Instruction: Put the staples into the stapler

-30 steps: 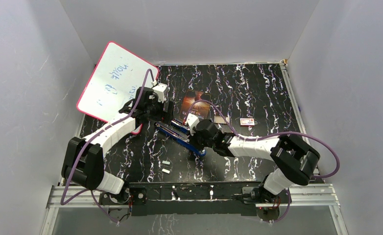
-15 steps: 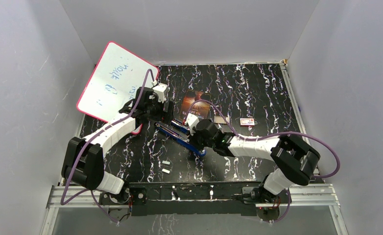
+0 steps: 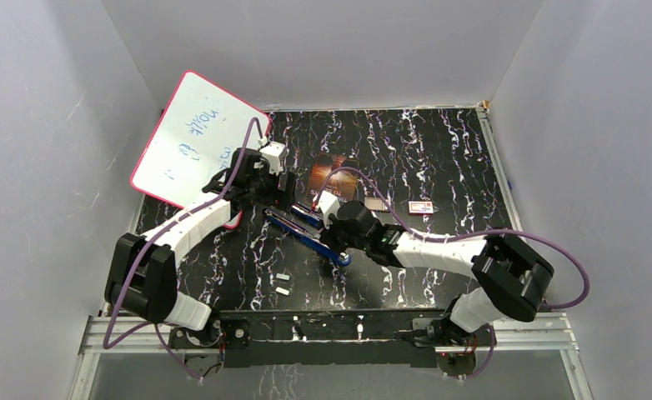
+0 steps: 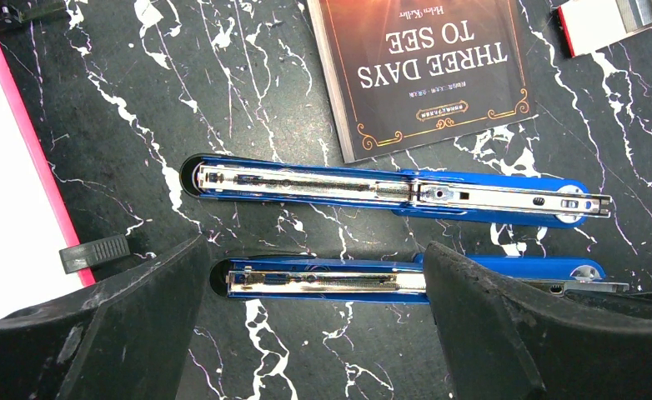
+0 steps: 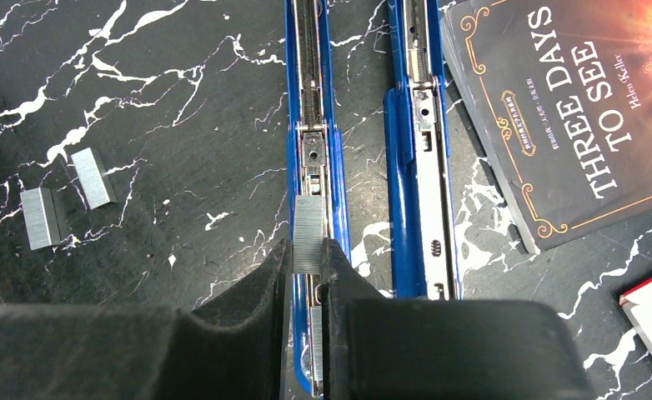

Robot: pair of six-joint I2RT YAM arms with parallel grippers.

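- Two loose staple strips (image 5: 41, 218) are lying nearest the arm bases on the black marbled table (image 3: 439, 150). They are just beside each other, with bare table showing all around them.
- Just beyond them two blue staplers are lying open side by side, each showing one long metal-lined channel.
- The right gripper (image 5: 308, 260) is reaching in from the right. Its fingers (image 5: 277, 279) are nearly together, pinching a short strip of staples (image 5: 308, 233) over the channel nearer the loose strips. Whether the strip is touching the channel cannot be told.
- The left gripper (image 4: 314, 254) is hanging over the staplers' far-left ends with its fingers (image 4: 139, 308) spread wide and gripping nothing. One channel is running across the gap between them, and contact cannot be told.
- A dark book (image 3: 331, 175) is lying just past the farther channel, near it but apart.
- A small red-and-white box (image 3: 421, 207) is sitting right of the book, with open table stretching to the right and back edges.
- A pink-edged whiteboard (image 3: 193, 146) is resting tilted at the far left, crowding the left arm's side.
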